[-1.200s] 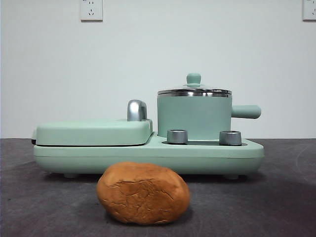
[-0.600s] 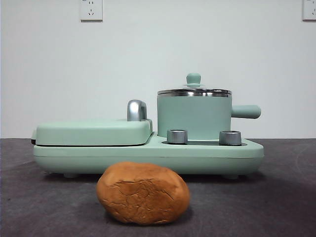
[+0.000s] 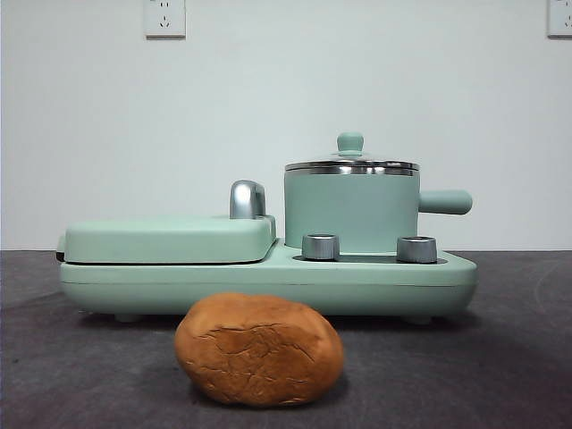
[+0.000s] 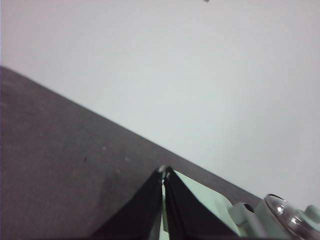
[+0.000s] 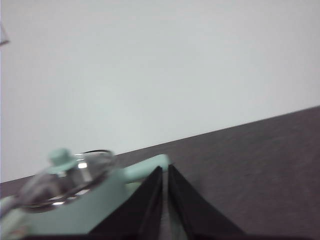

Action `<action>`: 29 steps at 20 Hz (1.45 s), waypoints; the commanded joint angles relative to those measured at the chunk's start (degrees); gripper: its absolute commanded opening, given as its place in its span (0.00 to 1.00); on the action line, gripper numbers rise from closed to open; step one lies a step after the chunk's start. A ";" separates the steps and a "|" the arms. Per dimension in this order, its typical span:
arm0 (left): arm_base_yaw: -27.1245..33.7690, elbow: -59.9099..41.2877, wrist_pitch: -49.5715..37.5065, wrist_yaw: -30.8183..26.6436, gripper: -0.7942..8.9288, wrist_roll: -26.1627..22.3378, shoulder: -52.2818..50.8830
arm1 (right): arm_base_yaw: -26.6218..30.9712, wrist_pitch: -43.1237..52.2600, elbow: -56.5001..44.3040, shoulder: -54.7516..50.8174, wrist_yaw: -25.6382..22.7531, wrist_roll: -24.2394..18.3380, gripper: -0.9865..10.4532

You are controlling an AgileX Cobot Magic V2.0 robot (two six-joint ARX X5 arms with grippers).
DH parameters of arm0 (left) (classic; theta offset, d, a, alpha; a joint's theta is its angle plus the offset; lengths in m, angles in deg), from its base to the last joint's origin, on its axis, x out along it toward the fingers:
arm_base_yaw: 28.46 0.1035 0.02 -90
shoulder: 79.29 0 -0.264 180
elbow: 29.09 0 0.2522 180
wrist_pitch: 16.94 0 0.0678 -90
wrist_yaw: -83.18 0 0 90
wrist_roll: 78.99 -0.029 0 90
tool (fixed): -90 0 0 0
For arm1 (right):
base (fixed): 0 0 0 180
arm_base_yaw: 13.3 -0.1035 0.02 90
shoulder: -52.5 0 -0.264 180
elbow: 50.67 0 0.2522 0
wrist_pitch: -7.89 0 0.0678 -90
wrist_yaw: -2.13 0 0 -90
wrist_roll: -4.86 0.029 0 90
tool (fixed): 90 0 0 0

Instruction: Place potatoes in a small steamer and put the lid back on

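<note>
A mint-green cooker base is sitting across the middle of the dark table, toward its far edge, with a white wall rising behind it. On the left half of the base a flat griddle cover is lying closed, and a chrome handle is standing at its right end. To the right of that handle the small steamer is standing upright on the base, its stubby side handle pointing toward the table's right edge. The lid is resting on the steamer's steel rim, with its green knob sticking up at the centre. Two metal dials are sitting on the base just in front of the steamer.

The potato is lying on the table near its front edge, in front of the base and apart from it, roughly below the chrome handle.

Neither arm is showing in the front view. The left gripper is hanging above the table with its jaws pressed together and nothing between them, with the cooker's pale green edge past its tips. The right gripper is likewise pressed together and carrying nothing, and the lidded steamer is appearing blurred just beside it.
</note>
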 commanded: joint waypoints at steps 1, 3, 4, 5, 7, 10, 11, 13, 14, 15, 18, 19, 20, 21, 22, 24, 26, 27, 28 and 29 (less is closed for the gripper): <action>0.09 8.09 8.85 0.70 0.09 -1.68 2.84 | 0.02 -5.38 5.31 0.66 4.66 2.75 0.10; 0.09 12.00 12.35 3.98 0.09 -5.27 5.31 | 0.02 -9.16 8.44 1.51 7.89 2.05 0.10; 0.09 14.40 14.01 7.78 0.09 -7.89 7.06 | 0.02 -11.23 10.36 2.40 9.88 1.31 0.10; 0.09 16.11 15.04 10.78 0.09 -9.66 8.48 | 0.02 -12.68 11.72 3.10 11.41 0.17 0.10; 0.09 19.98 17.73 16.09 0.09 -13.27 11.89 | 0.02 -15.37 14.58 5.03 15.50 -4.26 0.10; 0.09 24.79 21.20 19.85 0.09 -18.29 16.63 | 0.02 -17.55 17.77 8.48 22.18 -10.88 0.10; 0.09 26.10 22.23 20.37 0.09 -20.22 18.03 | 0.02 -18.10 18.69 9.68 23.50 -12.63 0.10; 0.02 28.63 24.06 20.98 0.09 -26.10 20.85 | 0.02 -19.43 20.48 12.17 25.31 -16.63 0.10; -0.15 29.46 24.46 21.33 0.09 -29.20 21.90 | 0.02 -20.06 21.22 13.29 25.51 -18.56 0.10; -0.48 30.16 24.76 21.62 0.09 -32.61 22.84 | 0.02 -20.61 21.90 14.40 25.49 -20.59 0.10; -2.25 31.67 24.87 22.58 0.09 -42.73 25.88 | 0.02 -21.79 23.47 17.81 25.35 -29.09 0.10; -2.93 31.93 24.92 22.58 0.09 -45.24 26.97 | 0.02 -22.01 23.87 18.97 25.33 -32.09 0.10; -3.52 32.09 24.92 22.58 0.09 -47.12 27.85 | 0.00 -22.03 24.13 19.89 25.33 -34.27 0.10; -4.24 32.13 24.92 22.58 0.09 -49.29 28.85 | -0.02 -22.14 24.39 20.96 25.27 -36.81 0.10; -4.90 32.13 24.92 22.58 0.09 -51.06 29.75 | -0.04 -22.32 24.63 21.92 25.18 -39.10 0.10; -6.47 32.13 24.85 22.58 0.09 -54.73 31.82 | -0.09 -22.49 24.98 23.87 25.14 -43.80 0.10; -7.78 32.13 24.59 22.56 0.11 -56.37 33.35 | -0.09 -22.43 25.09 25.16 25.14 -46.36 0.11; -8.41 32.13 24.20 22.58 0.16 -56.30 34.05 | -0.11 -22.43 25.09 25.62 25.14 -47.19 0.14; -8.94 32.13 23.63 22.56 0.22 -56.08 34.60 | -0.13 -22.43 25.09 25.94 25.11 -47.63 0.18; -9.49 32.13 22.86 22.56 0.28 -55.49 35.04 | -0.13 -22.43 25.09 26.18 25.09 -48.04 0.22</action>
